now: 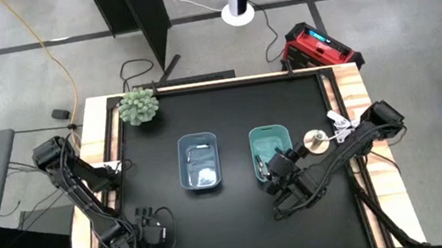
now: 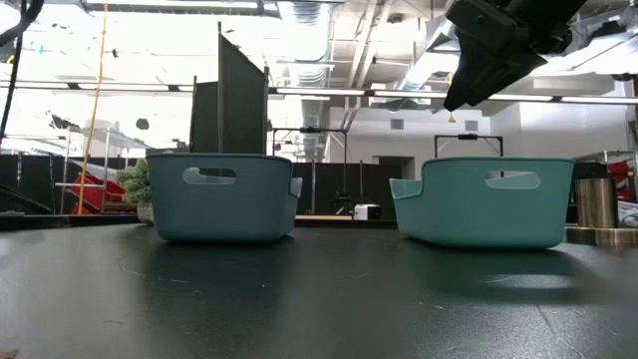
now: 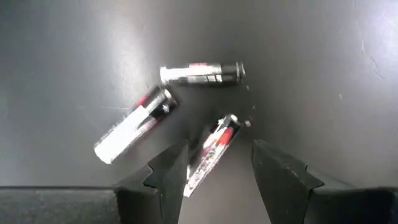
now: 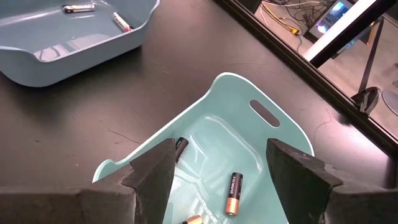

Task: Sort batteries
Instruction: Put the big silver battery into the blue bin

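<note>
Three whitish-silver batteries lie loose on the black table in the left wrist view: one (image 3: 202,73), one (image 3: 134,124), and one (image 3: 214,146) between the fingers of my open left gripper (image 3: 221,146), which is near the table's near left corner (image 1: 156,227). My right gripper (image 4: 222,148) is open and hangs above the near end of the teal bin (image 1: 272,151), well over its rim (image 2: 478,75). Dark batteries with coppery ends (image 4: 233,193) lie in that bin. The blue-grey bin (image 1: 200,163) holds silver batteries (image 4: 121,22). My left gripper comes from above with a finger on either side of one silver battery, which lies flat on the table. One finger (image 3: 171,174) is right by the battery's near end (image 3: 194,175); I cannot tell whether it touches.
Both bins stand side by side mid-table. A small potted plant (image 1: 139,106) sits at the far left corner. A metal cylinder (image 1: 315,140) stands right of the teal bin. The table has raised black edges (image 1: 353,89). Bare black table lies between the bins and the near edge.
</note>
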`<state>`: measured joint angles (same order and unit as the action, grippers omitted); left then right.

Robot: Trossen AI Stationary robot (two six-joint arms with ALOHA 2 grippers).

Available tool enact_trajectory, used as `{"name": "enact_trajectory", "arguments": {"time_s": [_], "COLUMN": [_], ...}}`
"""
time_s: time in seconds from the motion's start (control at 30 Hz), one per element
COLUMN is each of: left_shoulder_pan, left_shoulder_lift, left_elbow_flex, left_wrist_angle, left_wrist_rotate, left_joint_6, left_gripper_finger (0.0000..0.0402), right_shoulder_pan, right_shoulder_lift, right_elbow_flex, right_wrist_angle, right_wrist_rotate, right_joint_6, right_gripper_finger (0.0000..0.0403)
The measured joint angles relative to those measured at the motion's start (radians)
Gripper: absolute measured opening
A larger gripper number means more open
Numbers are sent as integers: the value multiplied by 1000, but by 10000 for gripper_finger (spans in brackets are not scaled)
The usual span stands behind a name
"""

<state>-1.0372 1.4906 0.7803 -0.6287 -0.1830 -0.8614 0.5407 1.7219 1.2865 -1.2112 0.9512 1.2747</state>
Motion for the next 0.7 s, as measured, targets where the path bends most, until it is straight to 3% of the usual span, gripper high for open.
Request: {"name": "enact_trajectory", "arguments": {"time_s": [0.7], "left_shoulder_pan": [-2], "left_shoulder_lift": [58], "left_elbow_flex": [-37], "left_wrist_angle": [24], "left_wrist_rotate": [75], "left_joint_6": [-64], "left_gripper_finger": [166], "right_shoulder_pan": [0], "right_shoulder_lift": [0], "right_elbow_flex": [0], "right_wrist_angle": [0], "right_wrist_rotate": [0], "right_joint_6": [-1], "right_gripper_finger": [269]}}
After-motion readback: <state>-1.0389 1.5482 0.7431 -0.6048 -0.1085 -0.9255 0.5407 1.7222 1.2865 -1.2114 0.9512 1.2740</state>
